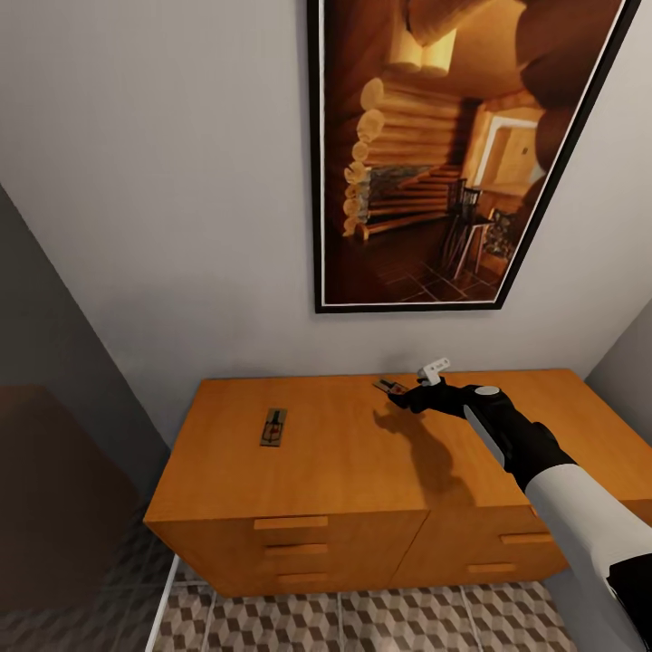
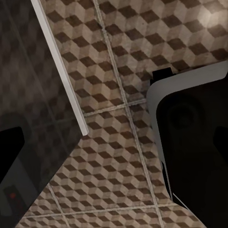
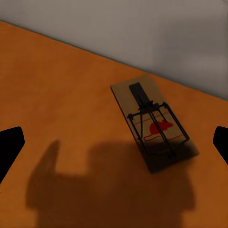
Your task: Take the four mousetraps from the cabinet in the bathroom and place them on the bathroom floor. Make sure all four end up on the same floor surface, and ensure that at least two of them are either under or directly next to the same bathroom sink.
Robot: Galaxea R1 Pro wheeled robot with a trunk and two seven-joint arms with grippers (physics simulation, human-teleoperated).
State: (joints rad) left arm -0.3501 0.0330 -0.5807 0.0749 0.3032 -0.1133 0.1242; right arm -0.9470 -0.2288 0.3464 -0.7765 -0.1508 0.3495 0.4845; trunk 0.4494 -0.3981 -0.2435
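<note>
Orange-brown cabinet [image 1: 362,453] top has two mousetraps on it: one [image 1: 273,427] toward its left, another [image 3: 153,122] by the back wall. Right claw [image 1: 405,396] hovers wide open just short of that one, so it looks like pickup stage; next it needs to drop and close on the board.

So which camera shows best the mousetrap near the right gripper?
The right wrist view: the mousetrap appears large, with its wire and red mouse mark clear. In the head view it is tiny, beside the right gripper.
</note>
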